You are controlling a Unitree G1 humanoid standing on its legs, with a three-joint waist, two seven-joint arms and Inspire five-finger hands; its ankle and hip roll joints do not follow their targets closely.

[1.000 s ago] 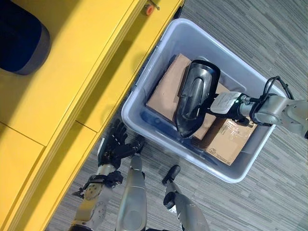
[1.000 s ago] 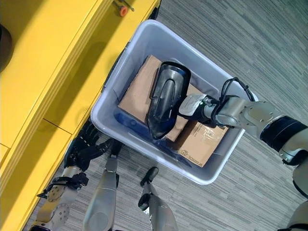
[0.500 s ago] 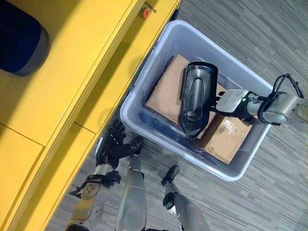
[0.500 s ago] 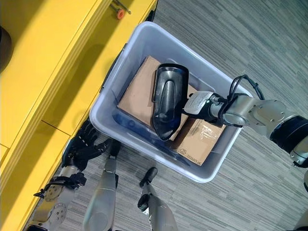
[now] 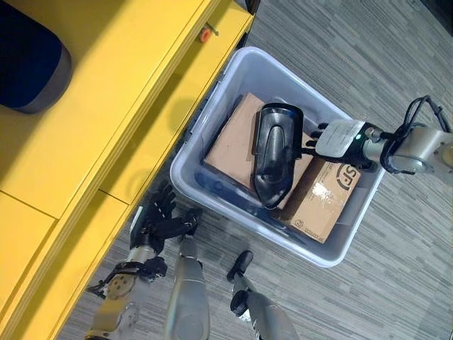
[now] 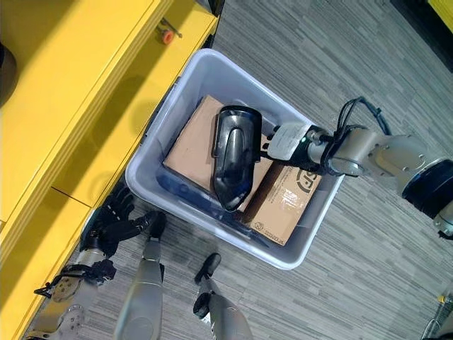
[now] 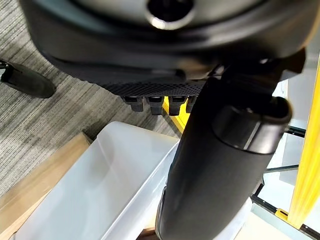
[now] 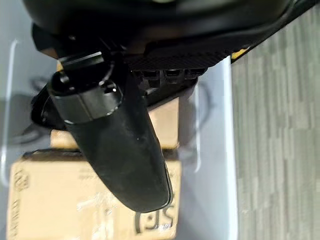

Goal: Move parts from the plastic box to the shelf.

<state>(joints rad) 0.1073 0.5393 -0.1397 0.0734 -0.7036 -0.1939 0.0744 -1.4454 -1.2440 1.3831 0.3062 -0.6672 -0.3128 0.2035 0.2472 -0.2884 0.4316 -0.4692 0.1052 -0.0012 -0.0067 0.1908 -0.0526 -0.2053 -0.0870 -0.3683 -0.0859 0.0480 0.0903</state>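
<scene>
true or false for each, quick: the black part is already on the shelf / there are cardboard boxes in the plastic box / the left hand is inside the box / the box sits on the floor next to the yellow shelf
1. The black part is already on the shelf. False: it is over the plastic box, above the cardboard boxes, at the end of the right arm.
2. Cardboard boxes lie in the plastic box. True.
3. The left hand is inside the box. False: it is outside, low by the box's near corner, beside the yellow shelf.
4. The plastic box sits on the floor beside the yellow shelf. True.
</scene>
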